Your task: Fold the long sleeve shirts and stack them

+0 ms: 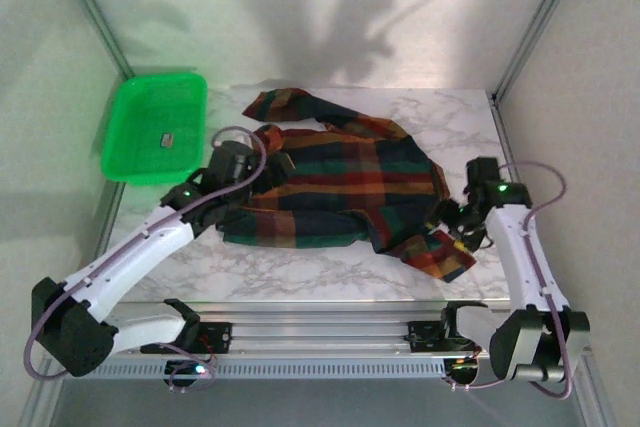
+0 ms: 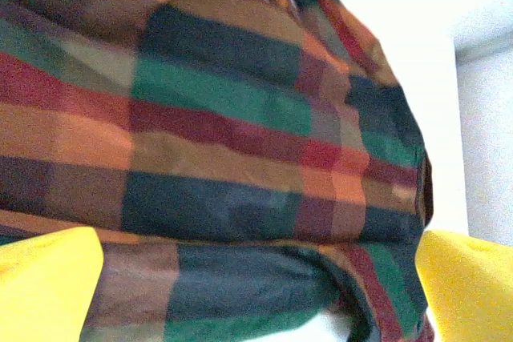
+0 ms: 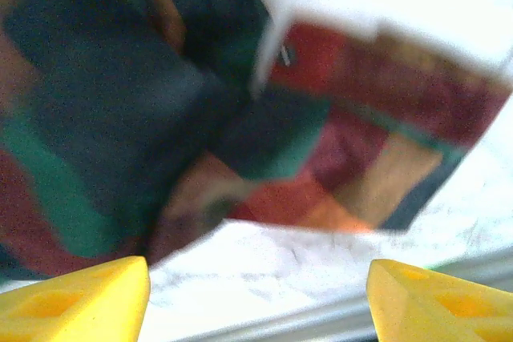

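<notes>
One plaid long sleeve shirt [image 1: 340, 182], checked in dark green, red, orange and navy, lies partly folded and rumpled in the middle of the marble table [image 1: 300, 272]. A sleeve or collar part sticks out at the back left, and a corner trails toward the front right. My left gripper [image 1: 268, 172] sits at the shirt's left edge. In the left wrist view it [image 2: 256, 298] is open wide high over the cloth [image 2: 224, 118], its yellow fingers [image 2: 44, 286] apart. My right gripper [image 1: 448, 219] is at the shirt's front right corner [image 3: 345, 158]. It [image 3: 256, 302] is open, with bare table between its fingers.
A bright green plastic tray [image 1: 135, 152] stands at the back left with a small dark object [image 1: 168, 139] in it. A metal rail [image 1: 320, 332] runs along the near edge between the arm bases. White walls and frame posts close in the sides and back.
</notes>
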Robot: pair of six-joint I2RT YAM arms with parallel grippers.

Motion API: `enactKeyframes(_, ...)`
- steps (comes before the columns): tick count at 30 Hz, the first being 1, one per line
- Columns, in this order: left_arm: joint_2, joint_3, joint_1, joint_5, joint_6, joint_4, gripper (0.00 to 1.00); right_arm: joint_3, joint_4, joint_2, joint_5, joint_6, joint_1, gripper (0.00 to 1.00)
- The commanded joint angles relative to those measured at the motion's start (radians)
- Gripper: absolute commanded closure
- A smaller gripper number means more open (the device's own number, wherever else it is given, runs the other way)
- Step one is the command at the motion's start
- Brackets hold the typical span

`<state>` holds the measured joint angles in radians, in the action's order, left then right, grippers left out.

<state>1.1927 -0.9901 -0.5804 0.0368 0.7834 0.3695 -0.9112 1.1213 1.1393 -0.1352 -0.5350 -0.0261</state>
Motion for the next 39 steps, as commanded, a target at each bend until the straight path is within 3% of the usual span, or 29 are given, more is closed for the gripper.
enactKeyframes(1, 0.048, 0.047, -0.052, 0.019, -0.017, -0.089, 0.0, 0.118, -0.028, 0.021, -0.012, -0.163, -0.08, 0.29)
enactKeyframes(7, 0.098, 0.078, -0.113, -0.012, -0.003, -0.154, 0.0, 0.28, -0.189, 0.007, 0.04, -0.35, -0.109, 0.35)
enactKeyframes(15, 0.137, 0.118, -0.118, -0.046, 0.023, -0.182, 0.0, 0.301, -0.431, 0.192, 0.132, -0.443, -0.113, 0.36)
enactKeyframes(17, 0.148, 0.134, -0.118, -0.068, 0.046, -0.189, 0.0, 0.269, -0.436, 0.249, 0.162, -0.446, -0.131, 0.41)
enactKeyframes(18, 0.156, 0.141, -0.118, -0.072, 0.062, -0.194, 0.0, 0.254, -0.442, 0.27, 0.173, -0.443, -0.139, 0.49)
enactKeyframes(21, 0.19, 0.15, -0.118, -0.08, 0.119, -0.208, 0.0, 0.208, -0.414, 0.319, 0.169, -0.457, -0.152, 0.79)
enactKeyframes(24, 0.236, 0.144, -0.118, -0.104, 0.155, -0.205, 0.0, 0.188, -0.373, 0.269, 0.156, -0.47, -0.181, 0.95)
enactKeyframes(27, 0.288, 0.133, -0.118, -0.141, 0.178, -0.182, 0.0, 0.147, -0.235, 0.103, 0.182, -0.468, -0.243, 1.0)
enactKeyframes(33, 0.367, 0.156, -0.112, -0.182, 0.144, -0.21, 0.0, -0.051, 0.105, -0.241, 0.22, -0.448, -0.279, 1.0)
enactKeyframes(35, 0.39, 0.166, -0.109, -0.181, 0.128, -0.223, 0.0, -0.145, 0.138, -0.252, 0.217, -0.412, -0.279, 1.0)
enactKeyframes(39, 0.417, 0.182, -0.107, -0.196, 0.096, -0.247, 0.0, -0.371, 0.122, -0.08, 0.142, -0.31, -0.279, 1.0)
